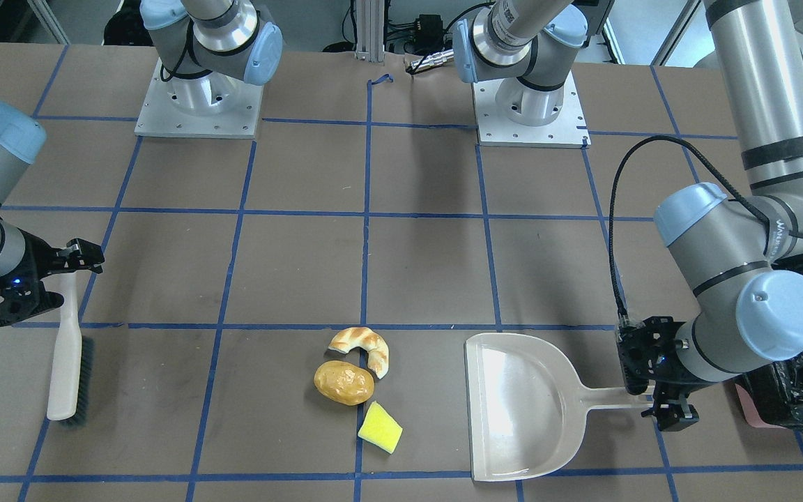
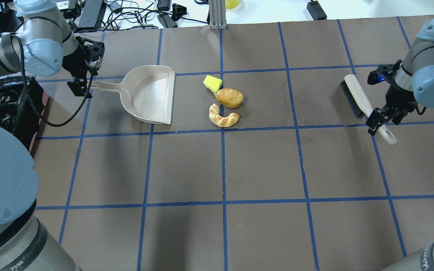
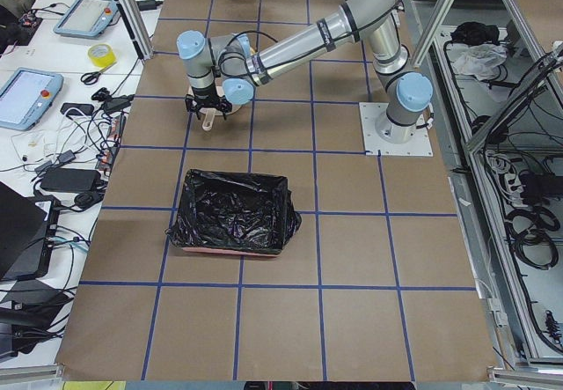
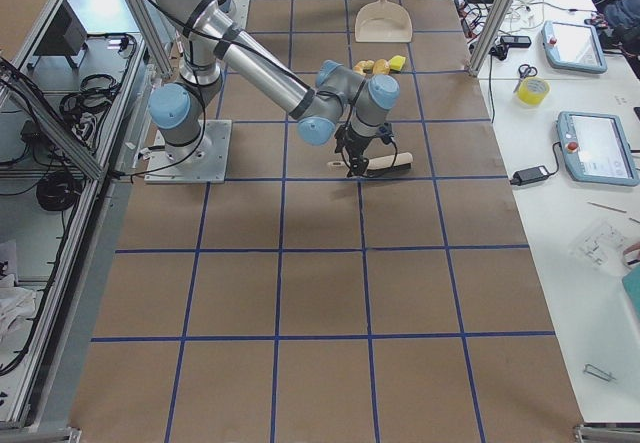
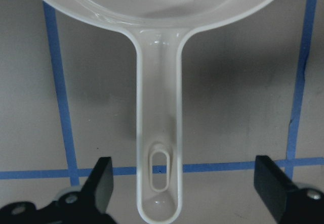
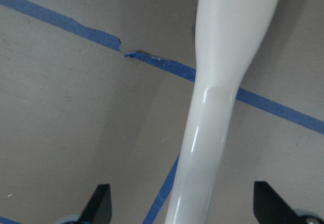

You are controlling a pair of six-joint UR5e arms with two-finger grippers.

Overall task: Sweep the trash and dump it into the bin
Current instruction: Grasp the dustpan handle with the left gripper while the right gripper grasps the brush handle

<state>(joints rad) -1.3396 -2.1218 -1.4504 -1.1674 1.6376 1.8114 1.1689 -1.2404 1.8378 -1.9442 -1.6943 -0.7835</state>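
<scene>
Both tools wide open. Left tool (image 2: 84, 77) straddles the dustpan (image 2: 149, 94) handle, right tool (image 1: 67, 277) straddles the brush (image 2: 354, 96) handle, neither gripping. Croissant (image 2: 222, 117), potato lump (image 2: 229, 97) and sponge wedge (image 2: 212, 82) are clustered mid-bench (image 2: 262, 165) between pan and brush. Bin (image 3: 229, 231) is at my left end. I'd judge the trash light; the lump may roll, the wedge is soft. Pan looks stiff and slick, so grab the handle. Its long axis runs left-right, mouth facing the trash.
</scene>
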